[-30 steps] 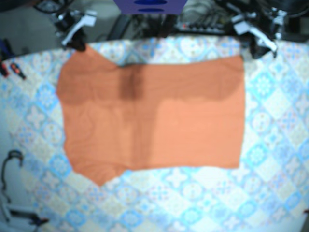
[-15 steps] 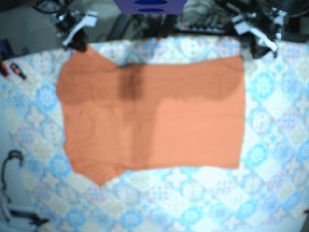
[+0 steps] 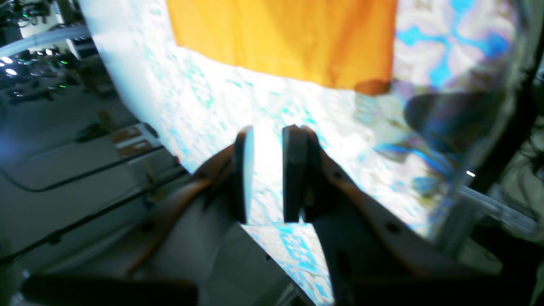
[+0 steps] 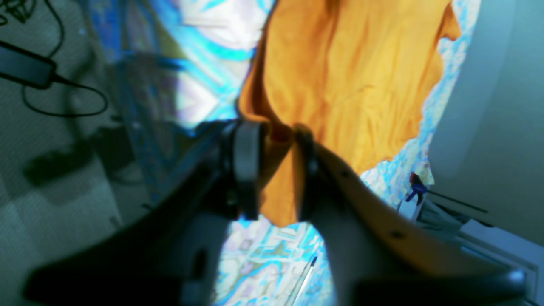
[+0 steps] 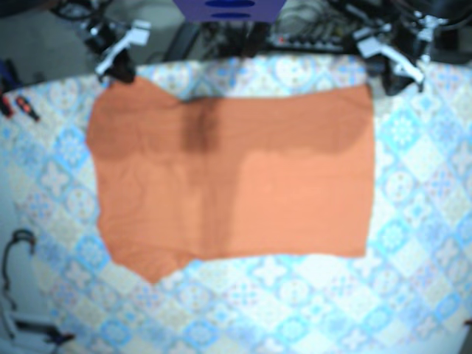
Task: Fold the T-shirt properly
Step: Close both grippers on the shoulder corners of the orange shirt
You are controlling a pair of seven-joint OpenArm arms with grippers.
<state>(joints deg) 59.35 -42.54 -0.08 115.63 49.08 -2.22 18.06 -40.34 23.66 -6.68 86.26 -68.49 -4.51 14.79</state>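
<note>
Little has shifted: the shirt (image 5: 236, 177) lies as it did, and the left gripper (image 3: 270, 129) has only edged slightly near its corner. The right gripper (image 4: 274, 131) has narrow jaws pinching the shirt's other back corner, with fabric bunched between them. The left jaws stand narrowly apart over the tablecloth (image 5: 310, 295) with nothing between them. That corner lies just ahead, not touching. Beyond, the shirt is spread flat mid-table. With only one corner gripped, the fold probably cannot start until the left gripper takes its corner.
</note>
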